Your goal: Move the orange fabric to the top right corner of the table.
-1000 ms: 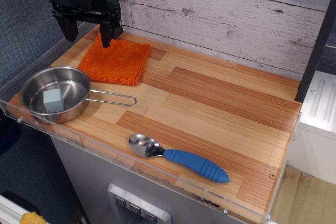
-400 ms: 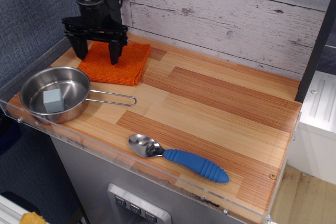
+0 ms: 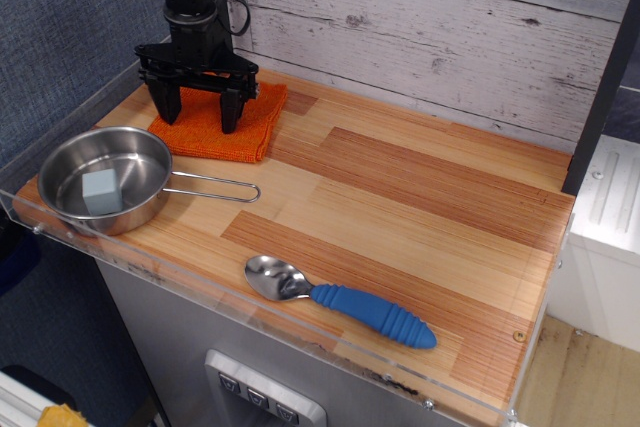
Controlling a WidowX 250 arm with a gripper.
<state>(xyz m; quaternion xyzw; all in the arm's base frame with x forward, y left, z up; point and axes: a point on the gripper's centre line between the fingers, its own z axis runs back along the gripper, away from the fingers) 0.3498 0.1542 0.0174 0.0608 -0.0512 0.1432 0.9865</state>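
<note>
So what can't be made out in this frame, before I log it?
Single view only, observation.image:
- Whether the gripper fingertips touch the orange fabric: they overlap it from this angle, so contact is unclear.
- The fabric's middle and rear part: hidden behind the gripper.
- The arm above the wrist: cut off by the top edge.
- The far inner wall of the steel pan behind the grey block: partly hidden.

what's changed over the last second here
The gripper moved from the table's back-left corner forward and to the right, and came down over the orange fabric; its open fingers now straddle the cloth's middle, not closed on it. The fabric itself has not shifted. The steel pan with its grey block and the blue-handled spoon stayed put.
</note>
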